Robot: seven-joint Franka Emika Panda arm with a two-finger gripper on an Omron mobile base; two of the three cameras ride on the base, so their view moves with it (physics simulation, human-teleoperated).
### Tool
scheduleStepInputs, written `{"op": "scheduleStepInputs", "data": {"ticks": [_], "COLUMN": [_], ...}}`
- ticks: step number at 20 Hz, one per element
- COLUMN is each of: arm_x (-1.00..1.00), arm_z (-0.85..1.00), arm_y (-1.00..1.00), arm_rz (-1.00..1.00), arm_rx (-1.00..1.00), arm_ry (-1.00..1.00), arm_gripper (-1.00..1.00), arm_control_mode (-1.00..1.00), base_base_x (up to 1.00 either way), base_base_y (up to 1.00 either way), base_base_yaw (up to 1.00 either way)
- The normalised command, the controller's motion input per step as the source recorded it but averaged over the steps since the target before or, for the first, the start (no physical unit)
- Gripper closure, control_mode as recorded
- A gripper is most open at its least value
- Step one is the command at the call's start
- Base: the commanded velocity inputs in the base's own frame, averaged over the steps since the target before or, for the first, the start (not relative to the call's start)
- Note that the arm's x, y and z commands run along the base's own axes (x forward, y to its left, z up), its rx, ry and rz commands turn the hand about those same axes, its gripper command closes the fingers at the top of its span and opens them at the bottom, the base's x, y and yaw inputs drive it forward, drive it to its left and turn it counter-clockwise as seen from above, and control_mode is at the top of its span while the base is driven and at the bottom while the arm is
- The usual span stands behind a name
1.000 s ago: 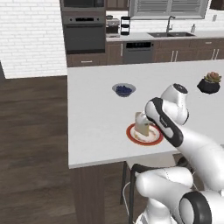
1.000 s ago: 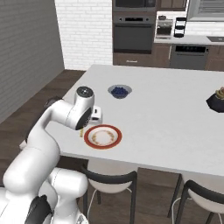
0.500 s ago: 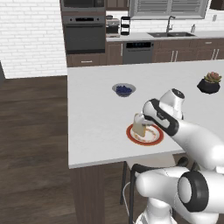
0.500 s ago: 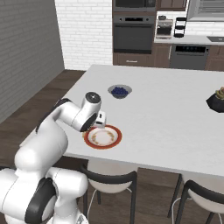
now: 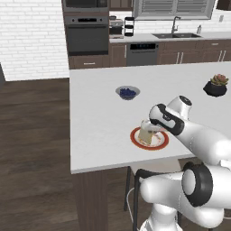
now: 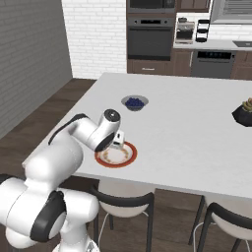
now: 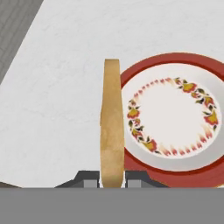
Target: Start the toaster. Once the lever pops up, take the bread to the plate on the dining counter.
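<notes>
- The two-finger gripper point(image 7: 112, 180) is seen at the bottom of the hand view, its dark finger tips point(image 7: 89, 178) clamped on either side of the square slice of bread with the golden-brown crust point(image 7: 111, 131).
- The slice is held edge-on there, upright, a narrow tan strip running from the tips toward 12 o'clock.
- In the left base view the bread point(image 5: 146, 133) is shown tilted over the 9 o'clock rim of the plate, pinched under the gripper point(image 5: 149, 125); whether its lower edge touches the plate cannot be told.
- The round plate with the broad red rim and pale flowered centre point(image 7: 205, 175) is spread out at 3 o'clock of the slice in the hand view.
- The same plate point(image 5: 159, 144) is found near the front edge of the large pale grey-white dining counter point(image 5: 99, 131).
- From the right base view, the gripper point(image 6: 118, 140) is lowered at the plate's point(image 6: 123, 160) 11 o'clock rim, with the white arm bent over it.
- Farther back on the counter, at 11 o'clock from the plate and well apart from it, a small grey bowl of blue berries point(image 5: 127, 93) is set.
- At the counter's far right, around 2 o'clock, a dark pot with a small succulent point(image 5: 215, 85) is spotted.
- Beyond it all, a dark built-in wall oven point(image 5: 87, 39) is set against the back wall.
</notes>
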Motion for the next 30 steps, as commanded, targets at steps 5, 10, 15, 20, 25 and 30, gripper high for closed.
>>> {"op": "scheduleStepInputs", "data": {"ticks": [5, 10, 15, 20, 25, 30], "arm_x": [0.39, 0.35, 0.05, 0.01, 0.00, 0.00], "arm_z": [-0.04, -0.24, -0.35, -0.27, -0.07, 0.00], "arm_y": [-0.06, 0.00, -0.01, -0.03, -0.09, 0.00], "arm_rz": [-0.02, -0.02, 0.00, 0.00, 0.00, 0.00], "arm_rx": [0.01, 0.00, 0.00, 0.00, 0.00, 0.00], "arm_ry": [0.00, 0.00, 0.00, 0.00, 0.01, 0.00], "arm_gripper": [1.00, 1.00, 1.00, 1.00, 1.00, -1.00], "arm_control_mode": [-1.00, -1.00, -1.00, -1.00, -1.00, -1.00], "base_base_x": [0.00, 0.00, 0.00, 0.00, 0.00, 0.00], "base_base_y": [0.00, 0.00, 0.00, 0.00, 0.00, 0.00], "base_base_yaw": [0.00, 0.00, 0.00, 0.00, 0.00, 0.00]}}
